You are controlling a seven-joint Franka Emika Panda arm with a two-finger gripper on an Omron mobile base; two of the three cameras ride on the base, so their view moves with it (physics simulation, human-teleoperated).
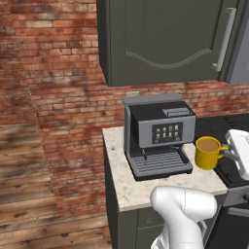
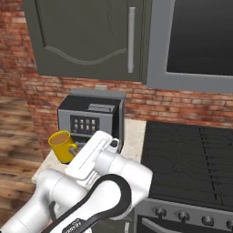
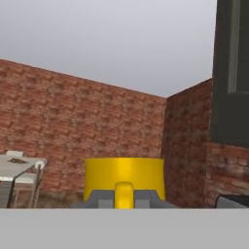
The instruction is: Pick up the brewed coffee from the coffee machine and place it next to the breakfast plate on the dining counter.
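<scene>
The brewed coffee (image 1: pixel 209 151), a yellow mug with brown liquid inside, hangs upright in the air just right of the coffee machine (image 1: pixel 158 133), level with its drip tray. My gripper (image 1: pixel 227 151) is shut on the mug's side handle. From the other side the mug (image 2: pixel 62 145) sits in front of the machine (image 2: pixel 91 119), with the gripper (image 2: pixel 75 149) at its handle. In the hand view the mug (image 3: pixel 124 177) stands close, its handle between my grey fingers (image 3: pixel 99 198). A pale table on dark legs, the dining counter (image 3: pixel 19 164), stands far off. The breakfast plate cannot be made out.
The machine stands on a small speckled worktop (image 1: pixel 121 175) over dark cabinets. A black cooktop (image 2: pixel 191 159) adjoins it on the right. Dark wall cabinets (image 1: pixel 160 39) hang above the machine, and a brick wall (image 1: pixel 58 97) runs behind. Wooden floor (image 1: pixel 29 194) lies to the left.
</scene>
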